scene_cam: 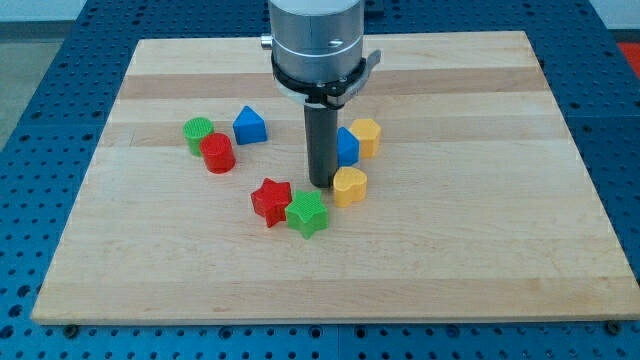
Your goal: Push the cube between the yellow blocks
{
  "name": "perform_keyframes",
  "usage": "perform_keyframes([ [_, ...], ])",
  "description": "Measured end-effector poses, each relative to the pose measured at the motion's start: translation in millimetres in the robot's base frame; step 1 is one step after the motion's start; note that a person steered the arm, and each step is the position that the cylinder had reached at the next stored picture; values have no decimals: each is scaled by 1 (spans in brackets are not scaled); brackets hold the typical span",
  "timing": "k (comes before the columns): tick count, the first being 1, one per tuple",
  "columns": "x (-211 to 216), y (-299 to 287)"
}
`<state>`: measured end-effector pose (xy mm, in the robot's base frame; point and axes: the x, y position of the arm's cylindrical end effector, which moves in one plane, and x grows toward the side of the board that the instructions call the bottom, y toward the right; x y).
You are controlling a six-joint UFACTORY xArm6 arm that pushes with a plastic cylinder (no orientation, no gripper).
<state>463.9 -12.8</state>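
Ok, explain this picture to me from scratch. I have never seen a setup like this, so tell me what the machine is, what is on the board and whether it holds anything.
There is one picture, from a single camera looking down at a slant on a wooden board. The grey cylinder at the view's top is the end of a robot arm. It has no hand: it ends in a dark rod, and my tip slides on the board to push blocks. It holds nothing.

My tip stands just left of a blue cube, with a yellow block on the cube's right and a yellow heart-like block just below it. A red star and a green star lie lower left. Further left are a green cylinder, a red cylinder and a blue house-shaped block.
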Motion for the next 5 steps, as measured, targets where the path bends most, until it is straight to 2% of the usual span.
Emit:
perform_keyframes([
  [1,-4,-2],
  [3,-34,-44],
  [5,-55,-1],
])
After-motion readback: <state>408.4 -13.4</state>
